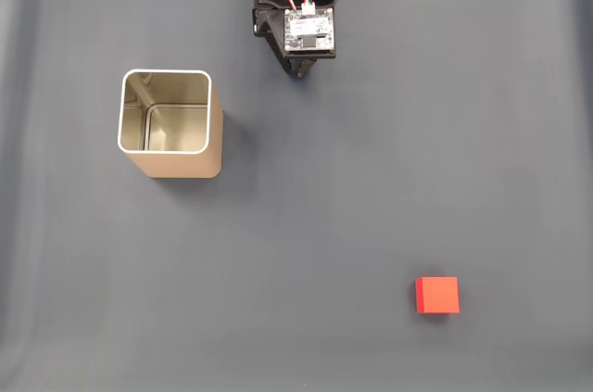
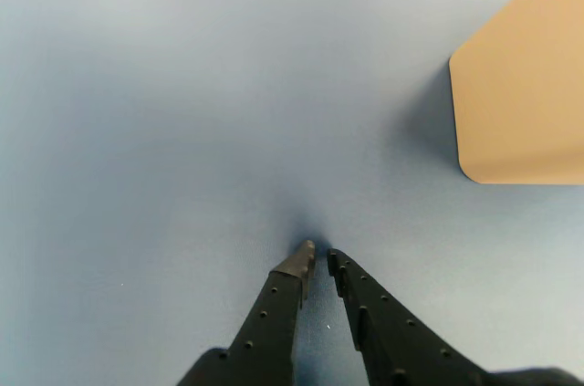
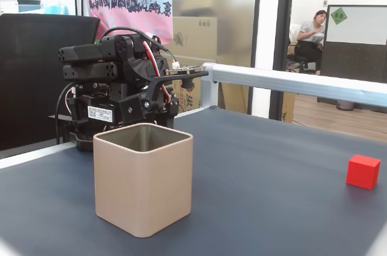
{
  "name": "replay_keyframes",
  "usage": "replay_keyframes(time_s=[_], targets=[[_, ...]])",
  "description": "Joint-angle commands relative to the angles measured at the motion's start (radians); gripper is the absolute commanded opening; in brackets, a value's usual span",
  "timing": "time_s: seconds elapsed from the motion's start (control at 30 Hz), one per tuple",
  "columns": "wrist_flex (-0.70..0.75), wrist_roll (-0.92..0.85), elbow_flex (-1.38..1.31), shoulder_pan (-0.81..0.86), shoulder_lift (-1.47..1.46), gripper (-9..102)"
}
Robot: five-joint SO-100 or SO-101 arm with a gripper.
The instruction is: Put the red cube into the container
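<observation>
An office backdrop framed a dark matte worktop (image 1: pixel 306 225). The red cube (image 1: pixel 436 295) — small, plain-faced — sat untouched near the fixed view's lower right, well apart from the container (image 1: pixel 167 166), a beige square tin with rounded corners and shiny inside. The gripper (image 2: pixel 317 256) hung folded back, jaws nearly closed, holding nothing — apparently parked before reaching.

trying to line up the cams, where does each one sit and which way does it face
A fixed view: above the table, looking straight down on the container, the red cube and the folded arm.
Wrist view: on the arm, looking down past the gripper at the mat, one container corner at right.
Another fixed view: low at table level, facing the container's side and the arm behind it, cube far right.
Both fixed views share container, cube and arm.
</observation>
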Motion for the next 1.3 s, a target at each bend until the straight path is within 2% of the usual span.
replay_keyframes(time_s=[0.0,1.27], targets=[[0.008,-0.008,0.011,0.015,0.071,1],[0.006,0.012,0.011,0.014,0.071,1]])
